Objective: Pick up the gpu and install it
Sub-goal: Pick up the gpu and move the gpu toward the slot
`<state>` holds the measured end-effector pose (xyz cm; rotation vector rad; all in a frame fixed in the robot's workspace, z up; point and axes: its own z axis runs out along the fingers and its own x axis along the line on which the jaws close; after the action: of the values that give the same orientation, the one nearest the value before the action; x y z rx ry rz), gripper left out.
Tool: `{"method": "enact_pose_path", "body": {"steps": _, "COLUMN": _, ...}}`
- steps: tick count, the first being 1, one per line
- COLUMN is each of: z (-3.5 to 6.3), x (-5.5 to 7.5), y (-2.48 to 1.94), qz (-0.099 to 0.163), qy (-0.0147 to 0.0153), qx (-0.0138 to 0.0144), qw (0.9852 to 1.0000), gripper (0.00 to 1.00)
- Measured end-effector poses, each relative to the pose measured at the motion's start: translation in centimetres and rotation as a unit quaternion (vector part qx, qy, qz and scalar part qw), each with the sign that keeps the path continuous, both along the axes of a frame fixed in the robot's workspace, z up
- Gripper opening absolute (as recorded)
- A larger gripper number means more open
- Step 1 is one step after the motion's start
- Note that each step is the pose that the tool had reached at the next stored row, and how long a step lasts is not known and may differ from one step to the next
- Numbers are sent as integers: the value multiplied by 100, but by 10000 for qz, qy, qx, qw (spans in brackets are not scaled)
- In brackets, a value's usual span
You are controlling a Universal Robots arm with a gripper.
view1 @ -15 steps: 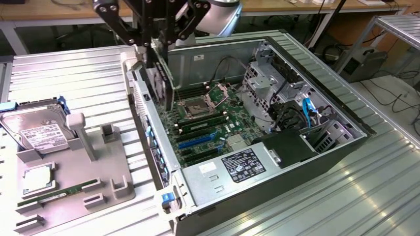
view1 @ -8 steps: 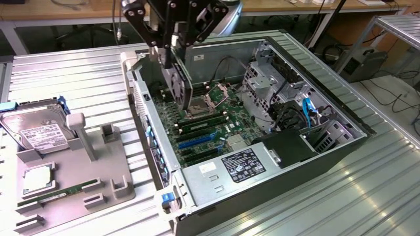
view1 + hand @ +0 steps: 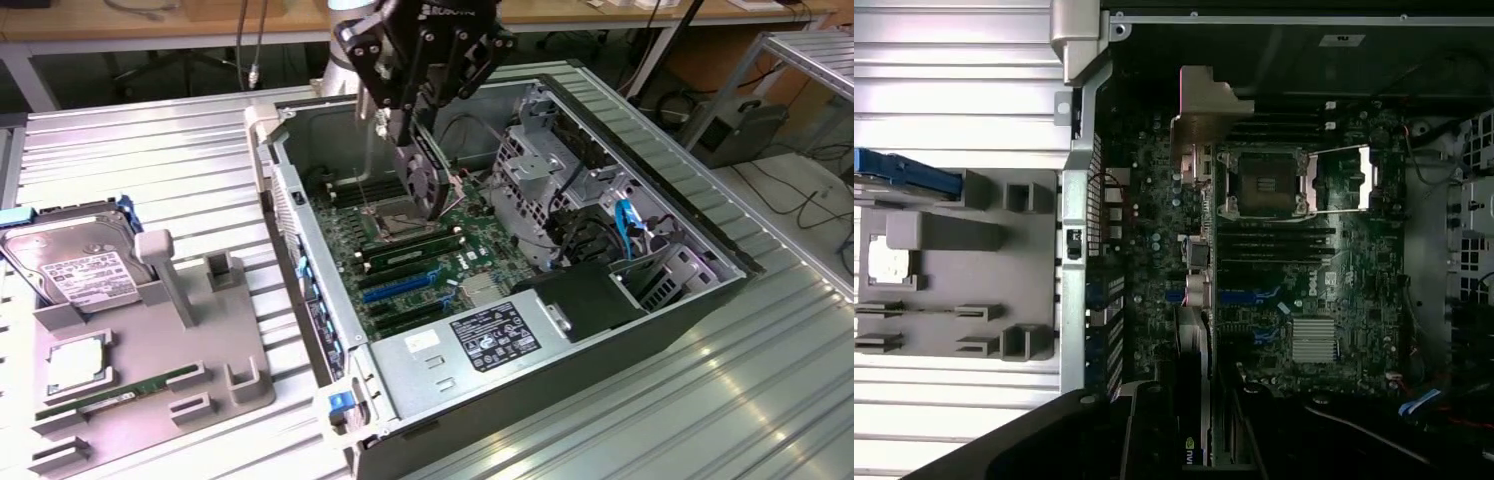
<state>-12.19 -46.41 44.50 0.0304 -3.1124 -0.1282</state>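
Note:
The gpu [image 3: 424, 175] is a thin black card hanging upright on edge inside the open computer case [image 3: 667, 300], above the motherboard [image 3: 420, 262]. My gripper [image 3: 404, 122] is shut on its upper edge. The card's lower end hovers near the CPU socket [image 3: 396, 215], apart from the blue expansion slots [image 3: 400, 288] further toward the front. In the wrist view the gpu [image 3: 1194, 335] appears edge-on, running from my gripper up the picture to its silver bracket [image 3: 1206, 110], beside the CPU socket [image 3: 1269, 180].
A grey fixture tray [image 3: 160, 380] on the exterior view's left holds a silver hard drive [image 3: 74, 268], a CPU [image 3: 74, 365] and a green RAM stick [image 3: 114, 395]. The drive cage [image 3: 541, 190], cables [image 3: 625, 225] and power supply [image 3: 494, 335] crowd the case.

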Motion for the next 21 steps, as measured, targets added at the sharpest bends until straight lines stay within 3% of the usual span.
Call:
{"method": "enact_pose_path", "body": {"steps": 12, "z": -243, "x": 521, "y": 23, "qz": 0, "qy": 1, "qx": 0, "qw": 10000, "gripper": 26}}
{"method": "enact_pose_path", "body": {"steps": 21, "z": -356, "x": 630, "y": 23, "qz": -1, "qy": 1, "qx": -1, "qw": 10000, "gripper": 26}}
